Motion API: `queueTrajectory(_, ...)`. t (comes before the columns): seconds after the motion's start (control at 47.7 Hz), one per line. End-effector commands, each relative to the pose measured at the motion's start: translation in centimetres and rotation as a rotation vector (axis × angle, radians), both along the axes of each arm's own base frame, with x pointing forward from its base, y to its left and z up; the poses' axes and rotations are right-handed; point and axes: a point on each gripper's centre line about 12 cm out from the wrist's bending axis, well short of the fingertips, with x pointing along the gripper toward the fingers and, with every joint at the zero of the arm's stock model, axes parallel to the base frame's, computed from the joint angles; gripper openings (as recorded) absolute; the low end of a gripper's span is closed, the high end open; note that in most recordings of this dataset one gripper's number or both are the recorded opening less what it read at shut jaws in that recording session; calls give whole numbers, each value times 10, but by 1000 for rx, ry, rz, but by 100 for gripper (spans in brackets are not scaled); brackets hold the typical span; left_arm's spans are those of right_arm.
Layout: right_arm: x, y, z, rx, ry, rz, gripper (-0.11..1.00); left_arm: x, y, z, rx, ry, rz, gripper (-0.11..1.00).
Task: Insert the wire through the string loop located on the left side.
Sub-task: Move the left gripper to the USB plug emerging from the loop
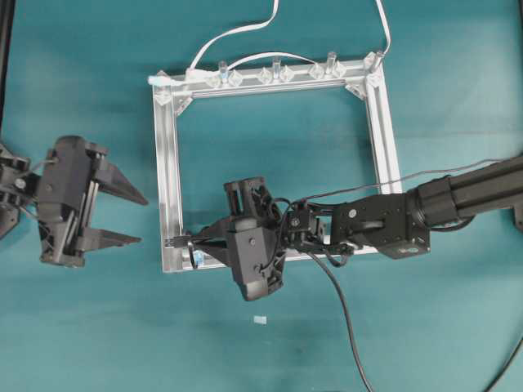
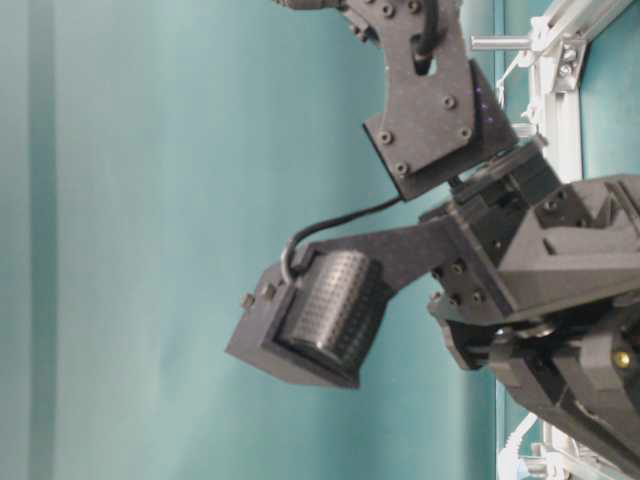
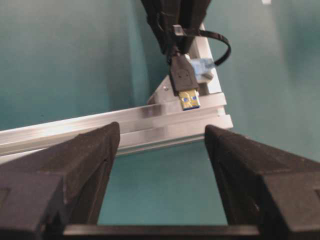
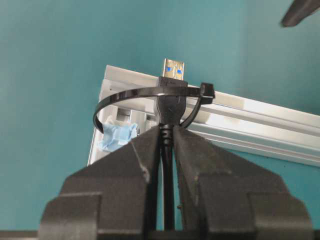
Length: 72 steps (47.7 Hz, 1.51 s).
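Right gripper (image 4: 167,137), closed tight on the wire (image 4: 170,107) just behind the plug, both fingers (image 4: 135,155) pressed against the cable. Plug pushed forward through the string loop (image 4: 145,95), metal tip already past it and out over the outer edge of the silver frame (image 4: 260,112). Loop arched across the plug body, knot to the right of it, pale blue tab (image 4: 117,136) low and left of the fingertips. Beyond the plug tip, only open teal table (image 4: 65,50).

Left gripper (image 3: 160,150), spread wide and holding nothing, 2 fingers (image 3: 85,155) set either side of a broad gap. Frame rail straight ahead of that gap, plug tip pointing toward it from the far side. Overhead: left gripper (image 1: 122,216) well apart from the frame's left rail, bare table between.
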Motion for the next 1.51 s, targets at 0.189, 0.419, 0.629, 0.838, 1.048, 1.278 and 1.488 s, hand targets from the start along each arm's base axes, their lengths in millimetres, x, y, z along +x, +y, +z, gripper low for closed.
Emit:
queueTrajectory(0.189, 6, 2, 19, -8, -51, 13, 11, 23, -6, -1, 1, 5, -5, 71)
queueTrajectory(0.419, 6, 2, 17, -10, -49, 14, 11, 33, -8, -7, 3, 11, -7, 72)
queueTrajectory(0.629, 6, 1, 18, -9, -52, 11, 11, 42, -13, -12, 6, 27, -19, 72)
queueTrajectory(0.838, 6, 2, 18, -9, -52, 12, 11, 52, -21, -21, 10, 45, -37, 72)
queueTrajectory(1.048, 6, 2, 18, -10, -52, 13, 11, 60, -23, -29, 14, 69, -39, 72)
queueTrajectory(1.278, 6, 1, 17, -11, -49, 11, 11, 61, -23, -30, 16, 77, -37, 64)
queueTrajectory(1.488, 5, 1, 16, -11, -47, 11, 11, 60, -23, -30, 2, 118, -22, 24)
